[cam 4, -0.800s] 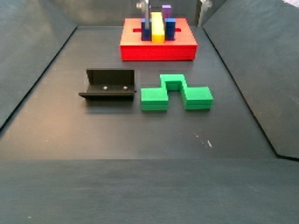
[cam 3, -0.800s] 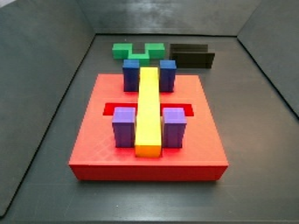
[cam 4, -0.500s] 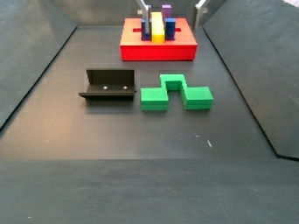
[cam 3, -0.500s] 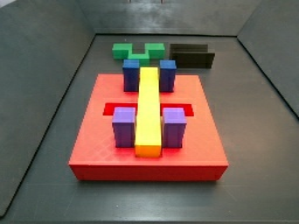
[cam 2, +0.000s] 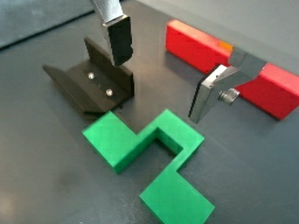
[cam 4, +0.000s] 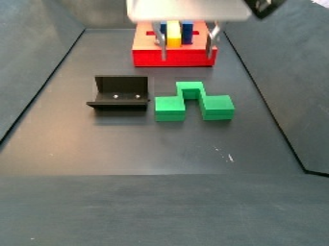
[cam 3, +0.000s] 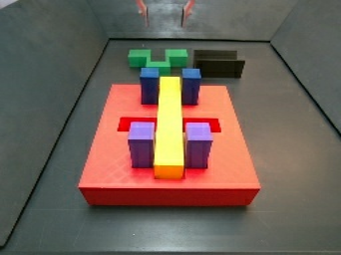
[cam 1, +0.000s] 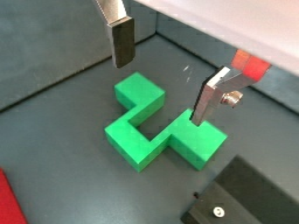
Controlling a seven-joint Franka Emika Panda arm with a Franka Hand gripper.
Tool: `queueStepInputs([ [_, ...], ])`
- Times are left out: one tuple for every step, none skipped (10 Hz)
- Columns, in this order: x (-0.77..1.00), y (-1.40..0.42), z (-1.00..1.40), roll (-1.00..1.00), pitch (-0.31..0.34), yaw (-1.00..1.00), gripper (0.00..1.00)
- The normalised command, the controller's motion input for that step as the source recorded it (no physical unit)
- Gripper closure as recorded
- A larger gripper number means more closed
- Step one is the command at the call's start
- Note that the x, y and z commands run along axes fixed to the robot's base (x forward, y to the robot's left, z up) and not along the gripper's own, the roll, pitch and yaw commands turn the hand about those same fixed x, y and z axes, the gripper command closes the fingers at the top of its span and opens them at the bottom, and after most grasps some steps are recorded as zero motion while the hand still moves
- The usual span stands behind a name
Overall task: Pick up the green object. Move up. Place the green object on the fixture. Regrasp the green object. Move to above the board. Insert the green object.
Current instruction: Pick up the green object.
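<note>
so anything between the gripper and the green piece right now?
Nothing visible. In both wrist views the gripper hangs open above the green object, with only bare floor and air between its fingers and the piece. The fixture stands beside the piece, apart from it, not under the gripper.

Open floor around green object [cam 4: 194, 101] (fixture [cam 4: 117, 95] just beside), gripper [cam 1: 163, 77] above

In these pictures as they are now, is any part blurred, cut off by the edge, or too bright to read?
In both wrist views the green object is sharp and evenly lit. In a wrist view the fixture is dark, but its screws show. In a side view the gripper hangs above the green object, its pale body overexposed and cropped; jaws open.
</note>
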Motion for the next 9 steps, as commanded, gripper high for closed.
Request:
queueStepInputs([
  [-0.07,0.00,-0.49,0.03,-0.044,0.14,0.00],
  [-0.13,-0.01,-0.40,0.03,-0.029,0.14,0.00],
  [-0.16,0.00,-0.35,0.01,-0.031,0.12,0.00],
  [-0.19,0.00,-0.30,0.00,-0.047,0.10,0.00],
  [-0.15,-0.06,-0.27,0.00,-0.074,0.10,0.00],
  [0.00,-0.17,-0.21,0.00,-0.093,0.07,0.00],
  [0.00,-0.29,-0.20,0.02,-0.086,0.00,0.00],
  [0.00,-0.25,-0.17,0.03,-0.091,0.00,0.00],
  [0.00,-0.22,-0.19,0.05,-0.071,0.00,0.00],
])
